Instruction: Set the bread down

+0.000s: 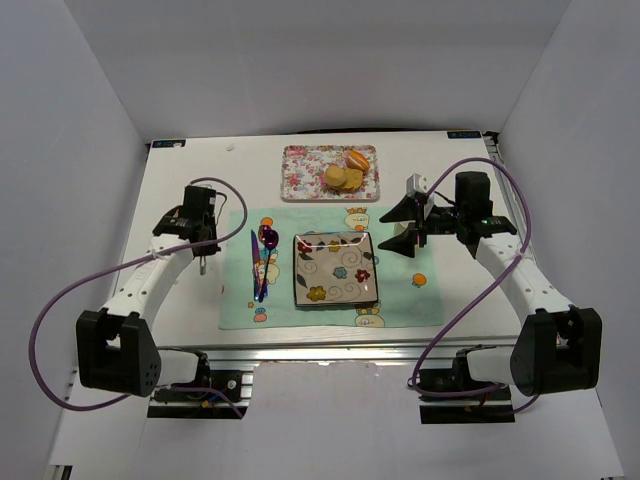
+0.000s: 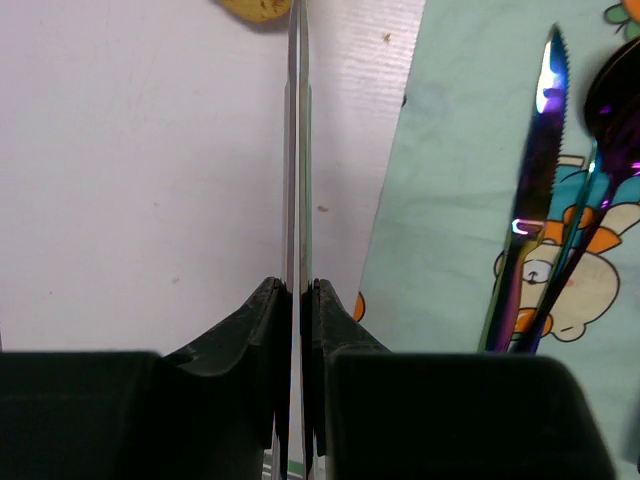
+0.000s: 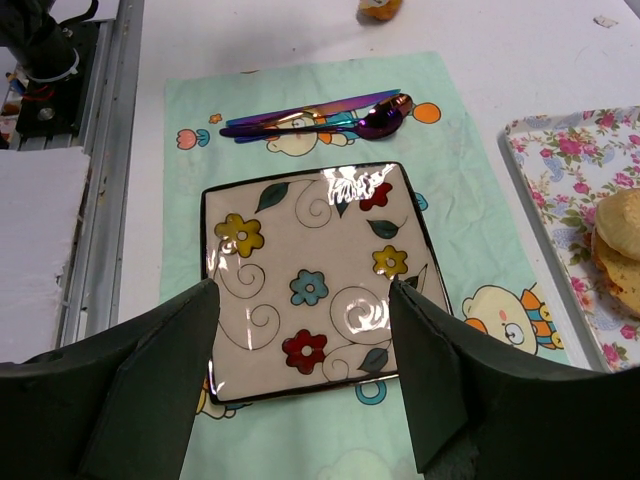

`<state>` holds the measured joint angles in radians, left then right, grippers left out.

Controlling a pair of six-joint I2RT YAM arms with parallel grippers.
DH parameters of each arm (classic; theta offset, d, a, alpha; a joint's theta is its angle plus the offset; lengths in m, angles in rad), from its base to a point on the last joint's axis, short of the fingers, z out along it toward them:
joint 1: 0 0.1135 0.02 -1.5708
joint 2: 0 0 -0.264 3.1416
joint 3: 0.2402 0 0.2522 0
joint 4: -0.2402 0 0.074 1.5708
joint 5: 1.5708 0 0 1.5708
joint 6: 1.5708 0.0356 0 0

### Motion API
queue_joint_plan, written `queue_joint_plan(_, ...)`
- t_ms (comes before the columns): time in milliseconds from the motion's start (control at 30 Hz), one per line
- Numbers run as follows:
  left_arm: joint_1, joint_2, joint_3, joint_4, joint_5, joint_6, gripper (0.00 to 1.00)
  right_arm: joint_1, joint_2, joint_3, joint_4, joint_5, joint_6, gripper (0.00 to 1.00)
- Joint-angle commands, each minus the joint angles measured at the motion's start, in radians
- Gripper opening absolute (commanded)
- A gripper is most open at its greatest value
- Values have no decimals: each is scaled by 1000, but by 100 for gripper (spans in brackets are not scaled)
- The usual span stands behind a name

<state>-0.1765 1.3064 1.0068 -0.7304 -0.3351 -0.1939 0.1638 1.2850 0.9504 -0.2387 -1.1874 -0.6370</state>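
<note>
Left end effector (image 2: 297, 292) pinches 1 utensil (image 2: 297, 150) near 1 bread (image 2: 258, 8); right end effector (image 3: 303, 292) wide.

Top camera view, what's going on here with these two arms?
The left gripper is shut on a thin metal utensil, whose far end reaches a bread piece over bare table left of the placemat. The right gripper hangs open to the right of the square plate, holding nothing. The plate is empty, and the other bread pieces sit on the floral tray at the back.
</note>
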Motion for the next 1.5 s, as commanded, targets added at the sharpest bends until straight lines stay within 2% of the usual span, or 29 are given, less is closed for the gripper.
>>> queue_joint_plan(0, 13, -85, -18, 32, -5, -20, 0, -4, 7, 18, -16, -23, -16, 73)
queue_joint_plan(400, 14, -105, 66, 29, 71, -22, 0, -4, -1, 10, -19, -29, -18, 73)
queue_joint_plan(500, 14, -108, 100, 53, 200, -14, 0, -4, -1, 10, -19, -29, -19, 73)
queue_joint_plan(600, 7, -115, 113, 75, 417, 9, 0, -4, 2, 13, -19, -29, -20, 73)
queue_joint_plan(667, -20, -133, 99, 94, 573, 39, 0, -4, 4, 16, -17, -29, -20, 73)
queue_joint_plan(767, -111, -160, 67, 95, 685, 86, 0, -4, 8, 17, -16, -31, -19, 73)
queue_joint_plan(900, -251, -207, -2, 106, 715, 102, 0, -4, 11, 20, -17, -29, -18, 73)
queue_joint_plan(1067, -304, -247, -30, 96, 729, 92, 0, -5, 21, 31, -22, -29, -17, 73)
queue_joint_plan(1200, -370, -205, -25, 3, 717, 105, 0, -4, 34, 46, -25, -31, -15, 73)
queue_joint_plan(1367, -443, -161, -58, 9, 672, 77, 0, -4, 33, 51, -25, -29, -13, 73)
queue_joint_plan(1400, -454, -147, -60, 14, 667, 73, 1, -3, 34, 50, -25, -28, -13, 73)
queue_joint_plan(1467, -462, -133, -58, 21, 655, 59, 10, -4, 30, 49, -29, -25, -16, 73)
